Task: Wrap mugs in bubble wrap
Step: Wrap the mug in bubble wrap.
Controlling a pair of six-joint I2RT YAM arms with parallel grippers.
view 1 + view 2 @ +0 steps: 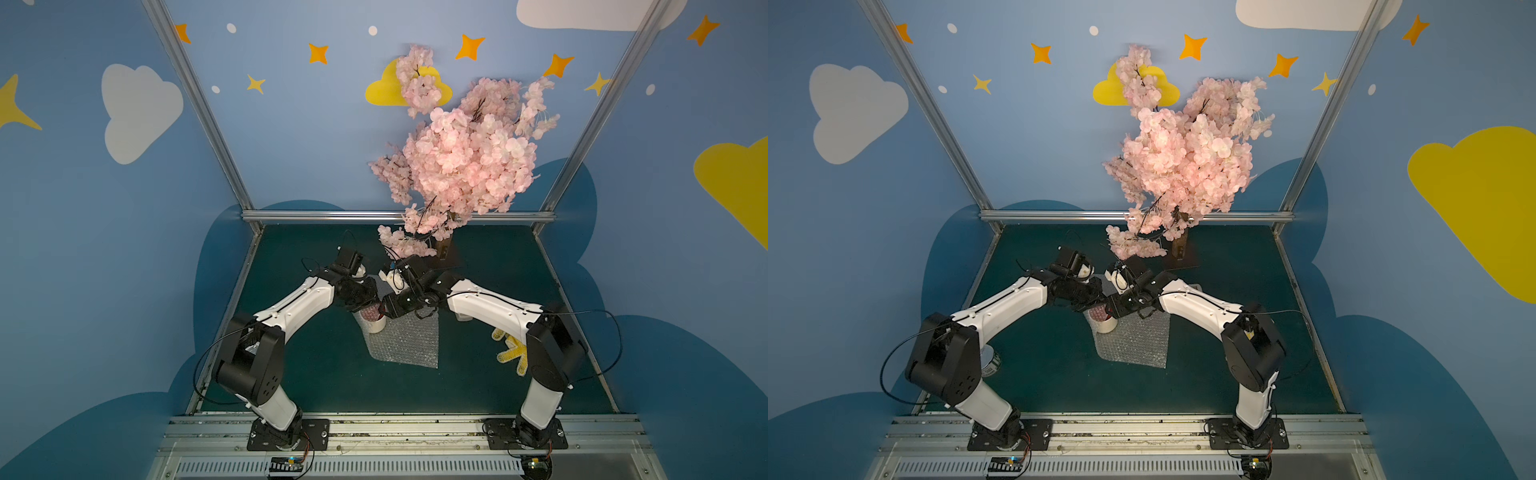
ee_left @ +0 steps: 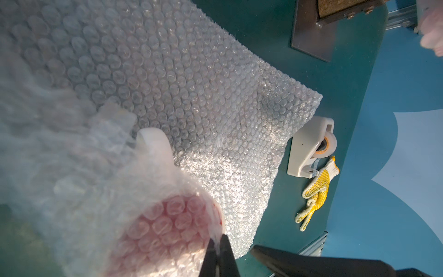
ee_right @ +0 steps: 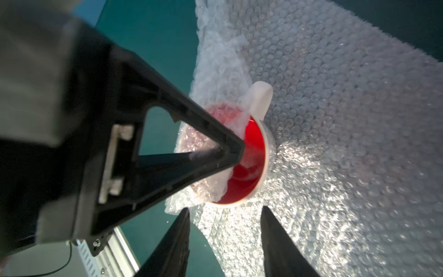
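mug (image 3: 255, 141) | is set on the bubble wrap (image 3: 335, 120) on the desk (image 3: 148, 36), one edge drawn over its red mouth | left fingers (image 3: 215, 134) | are clenched on that edge (likely tucking it inside) | right fingers (image 3: 178, 239) | are spread, nothing is held, poised just beside the rim

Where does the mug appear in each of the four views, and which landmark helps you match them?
In a top view: the mug sits just below centre, on the far left corner of the bubble wrap.
In a top view: mug on the same corner, left of centre.
Left wrist: mug close up, red inside veiled by wrap.
Right wrist: mug near centre, mouth half covered.
Shared landmark: the bubble wrap beneath it.
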